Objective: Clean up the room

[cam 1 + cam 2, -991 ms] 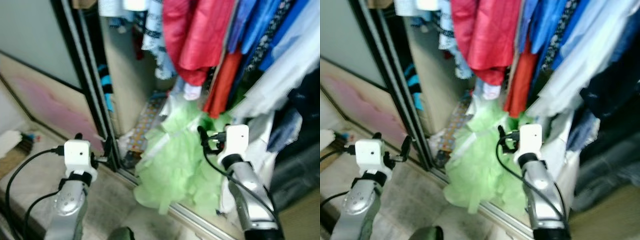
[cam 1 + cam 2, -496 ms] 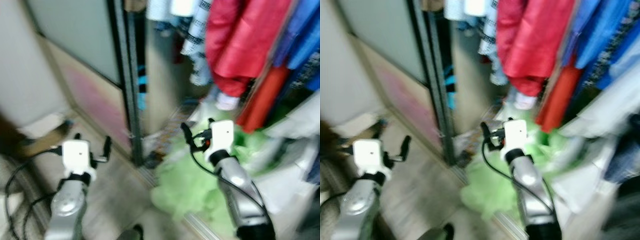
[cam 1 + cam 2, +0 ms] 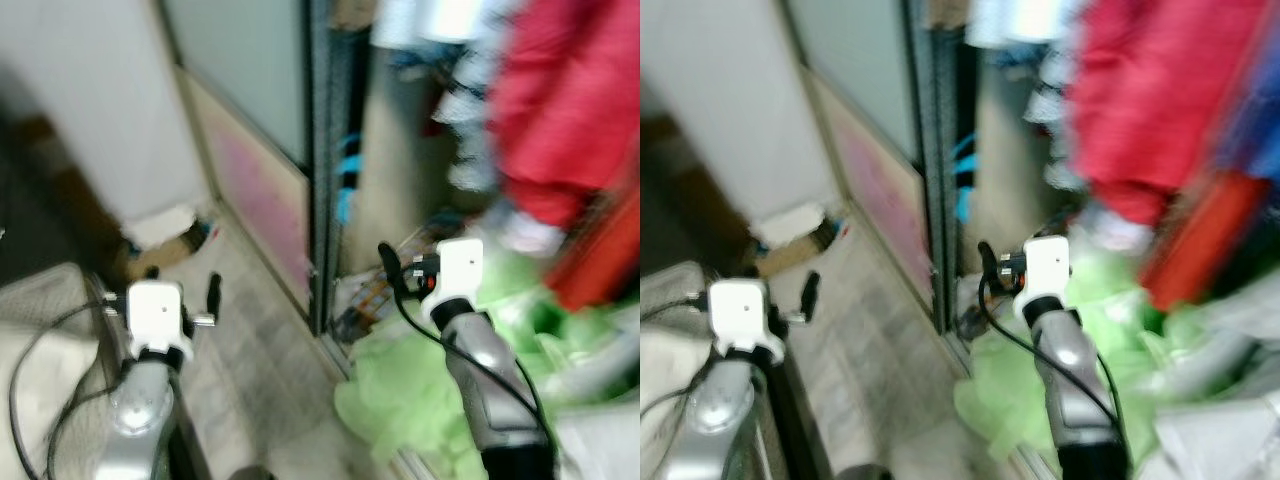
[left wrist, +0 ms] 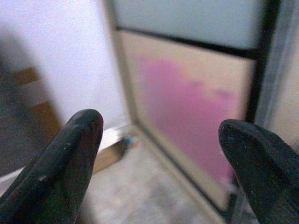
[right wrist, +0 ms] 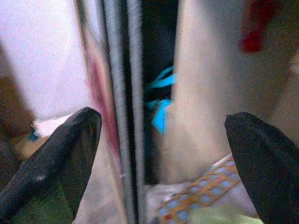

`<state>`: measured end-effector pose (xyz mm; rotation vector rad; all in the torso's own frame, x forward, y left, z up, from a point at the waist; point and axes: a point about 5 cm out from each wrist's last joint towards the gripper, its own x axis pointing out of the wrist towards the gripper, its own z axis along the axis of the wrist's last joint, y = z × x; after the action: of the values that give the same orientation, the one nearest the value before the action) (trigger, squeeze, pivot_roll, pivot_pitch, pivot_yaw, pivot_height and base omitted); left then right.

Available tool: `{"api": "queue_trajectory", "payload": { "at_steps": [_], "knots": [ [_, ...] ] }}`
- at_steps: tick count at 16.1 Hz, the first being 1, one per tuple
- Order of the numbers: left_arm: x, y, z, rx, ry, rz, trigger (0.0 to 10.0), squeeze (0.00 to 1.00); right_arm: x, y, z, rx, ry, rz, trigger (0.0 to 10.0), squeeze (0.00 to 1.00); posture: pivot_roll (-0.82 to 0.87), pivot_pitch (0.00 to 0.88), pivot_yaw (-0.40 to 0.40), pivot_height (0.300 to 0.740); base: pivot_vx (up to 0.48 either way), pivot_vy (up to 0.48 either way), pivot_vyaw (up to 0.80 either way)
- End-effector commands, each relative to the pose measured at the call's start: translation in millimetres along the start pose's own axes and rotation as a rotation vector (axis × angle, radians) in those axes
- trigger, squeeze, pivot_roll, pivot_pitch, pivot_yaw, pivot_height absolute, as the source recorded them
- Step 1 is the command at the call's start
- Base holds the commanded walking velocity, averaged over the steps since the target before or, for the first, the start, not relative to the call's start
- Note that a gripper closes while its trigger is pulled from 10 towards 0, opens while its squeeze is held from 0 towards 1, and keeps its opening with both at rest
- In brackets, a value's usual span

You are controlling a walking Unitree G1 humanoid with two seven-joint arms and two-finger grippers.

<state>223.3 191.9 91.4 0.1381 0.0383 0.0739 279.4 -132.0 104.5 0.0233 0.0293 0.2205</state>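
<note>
- A home bedroom or dressing area is showing, blurred
- Red garments [image 3: 570, 120] are hanging inside an open wardrobe behind a dark sliding door frame [image 3: 322, 170]
- A light green cloth [image 3: 420, 390] is lying heaped at the wardrobe's bottom edge, spilling toward the pale floor [image 3: 250, 340]

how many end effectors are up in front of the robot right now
2. The left end effector is open over the floor near the sliding door. The right end effector is open at the closet opening, above the green fabric.

Spread gripper [image 4: 159, 163] faces blurred, seemingly pink panel [image 4: 187, 107].
</note>
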Motion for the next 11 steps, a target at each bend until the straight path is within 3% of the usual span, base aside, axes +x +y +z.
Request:
{"api": "queue_trajectory", "payload": {
  "at_steps": [1, 3, 4, 11],
  "knots": [
    [-0.7, -0.1, 1.1, -0.018, 0.010, 0.011, 10.0, 0.00, -0.6, -3.2, 0.6, 0.014, 0.001, -0.015, 10.0, 0.00, -0.03, 0.000, -0.001, 0.740, 0.000, 0.000, 0.00],
    [-2.7, 1.6, -1.7, -0.023, 0.030, 0.023, 10.0, 0.00, 0.6, -4.0, -1.0, -0.005, 0.019, -0.022, 10.0, 0.00, -0.03, 0.000, -0.002, 0.740, 0.000, 0.000, 0.00],
    [-3.9, 2.6, -2.4, -0.024, 0.035, 0.036, 10.0, 0.00, 1.7, -3.9, 0.3, -0.073, 0.001, -0.029, 10.0, 0.00, -0.03, 0.000, -0.003, 0.740, 0.000, 0.000, 0.00],
    [-4.2, 5.8, -2.8, -0.022, 0.029, 0.049, 10.0, 0.00, 1.2, -11.4, -6.1, -0.029, 0.047, -0.074, 10.0, 0.00, -0.03, 0.000, -0.007, 0.740, 0.000, 0.000, 0.08]
  ]
}}
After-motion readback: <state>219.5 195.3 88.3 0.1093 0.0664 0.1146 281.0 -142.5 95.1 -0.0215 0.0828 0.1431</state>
